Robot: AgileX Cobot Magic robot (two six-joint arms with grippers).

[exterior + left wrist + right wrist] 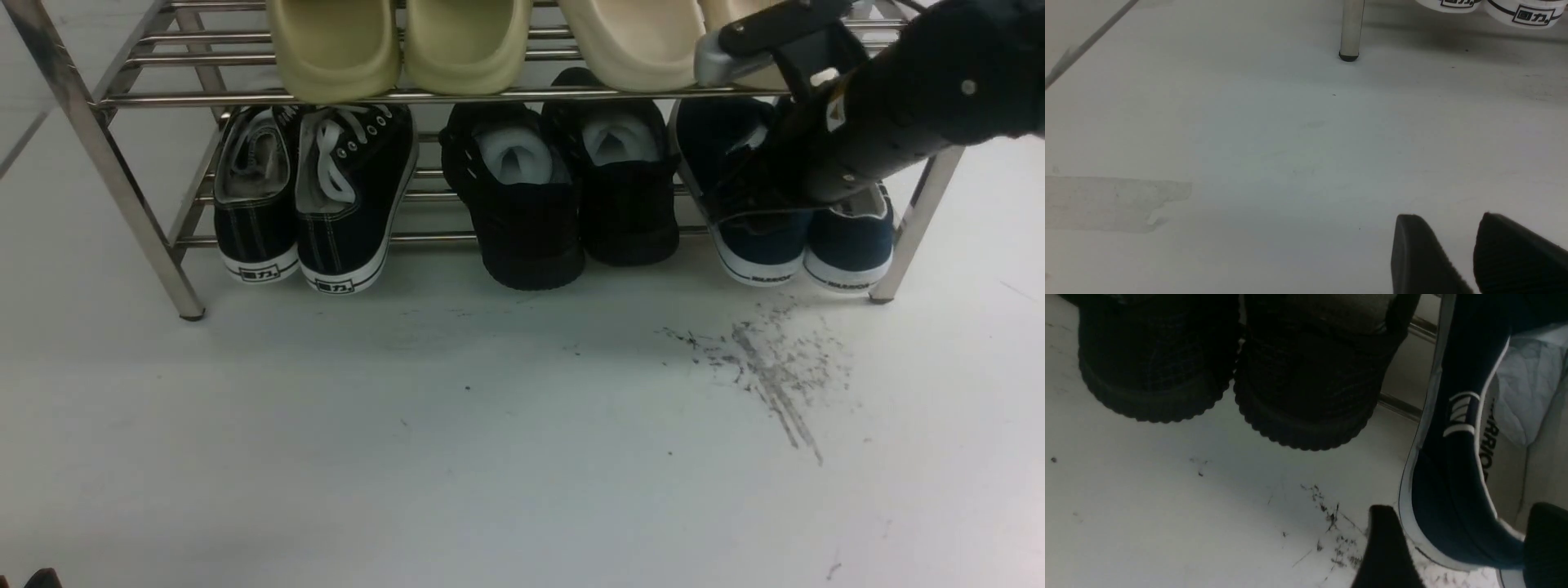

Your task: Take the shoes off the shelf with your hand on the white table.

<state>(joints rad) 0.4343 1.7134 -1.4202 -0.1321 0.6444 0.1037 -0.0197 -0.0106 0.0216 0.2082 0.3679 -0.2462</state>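
Currently, the right arm (898, 122) slants down to the lower tier of the shelf (457, 95); its hand (1466, 522) is spread wide, fingers (1384, 547) straddling the heel wall of one shoe (1453, 457).

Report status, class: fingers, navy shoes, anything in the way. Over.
Right fingers open, astride one heel of the navy shoes, not gripping. Left fingers slightly apart, empty, above white table. Pair on lower shelf. Black shoes close beside.

Black lace-up sneakers (351, 196), white laces, far left, heels outward. All-black knit shoes (522, 220) beside them at centre, white paper stuffed inside, scalloped soles. Pale yellow clogs (335, 49) and cream clogs (633, 41) in a row above.
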